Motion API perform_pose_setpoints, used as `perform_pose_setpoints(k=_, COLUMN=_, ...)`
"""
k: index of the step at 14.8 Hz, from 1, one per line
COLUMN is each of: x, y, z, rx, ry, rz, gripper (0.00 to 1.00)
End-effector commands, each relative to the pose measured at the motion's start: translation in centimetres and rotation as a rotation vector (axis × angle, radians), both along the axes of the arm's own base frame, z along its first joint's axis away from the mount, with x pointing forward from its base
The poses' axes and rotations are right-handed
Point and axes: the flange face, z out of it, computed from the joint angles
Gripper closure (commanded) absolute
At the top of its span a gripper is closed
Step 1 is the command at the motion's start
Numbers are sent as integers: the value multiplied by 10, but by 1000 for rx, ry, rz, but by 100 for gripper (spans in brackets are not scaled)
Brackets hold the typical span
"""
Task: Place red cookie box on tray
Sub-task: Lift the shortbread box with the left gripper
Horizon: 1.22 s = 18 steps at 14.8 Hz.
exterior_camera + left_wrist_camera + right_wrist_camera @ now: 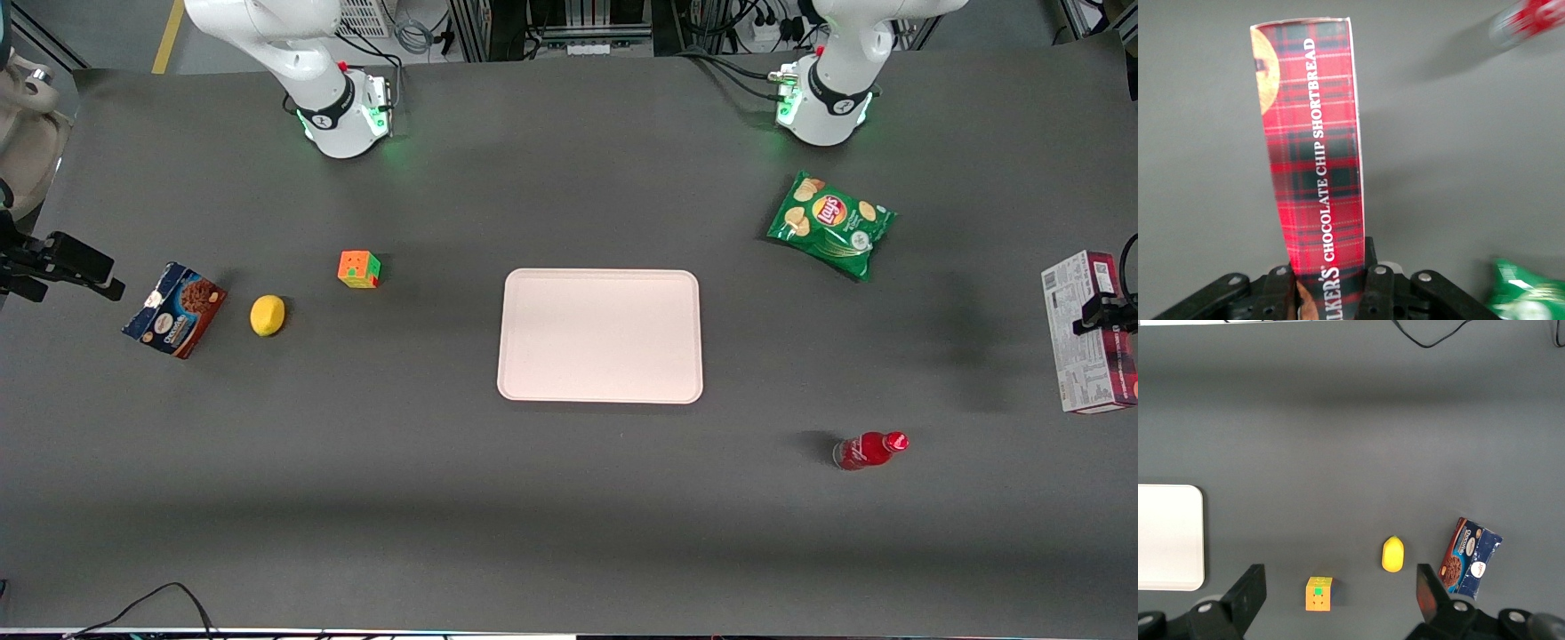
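Note:
The red cookie box (1083, 333) hangs above the table at the working arm's end, its grey-white printed face toward the front camera and its shadow cast on the mat toward the tray. My gripper (1105, 313) is shut on it. In the left wrist view the red plaid box (1315, 147) stands out lengthwise from the gripper (1329, 283), with a black finger (1378, 287) pressed against each of its long sides. The pale pinkish tray (600, 336) lies flat at the middle of the table with nothing on it; its edge (1168, 537) shows in the right wrist view.
A green chip bag (831, 224) lies near the working arm's base. A red bottle (869, 450) lies nearer the front camera than the tray. Toward the parked arm's end lie a Rubik's cube (358, 268), a lemon (267, 315) and a blue cookie box (173, 308).

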Motion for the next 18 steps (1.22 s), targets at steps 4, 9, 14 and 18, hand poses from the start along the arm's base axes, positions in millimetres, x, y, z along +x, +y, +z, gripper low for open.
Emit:
perform_pose_setpoints(k=4, x=18, y=-166, z=114, rx=-25, ry=42, rz=75, gripper=88)
perform_pose_setpoints(k=9, x=20, y=-331, z=146, rx=-2, ry=58, rz=184, gripper=88)
perform_pose_setpoints(k=14, x=4, y=-460, z=115, rx=45, ry=55, rz=230, gripper=88)
perform_pose_setpoints(k=18, x=-8, y=-518, z=34, rx=74, ry=14, rz=261, gripper=87)
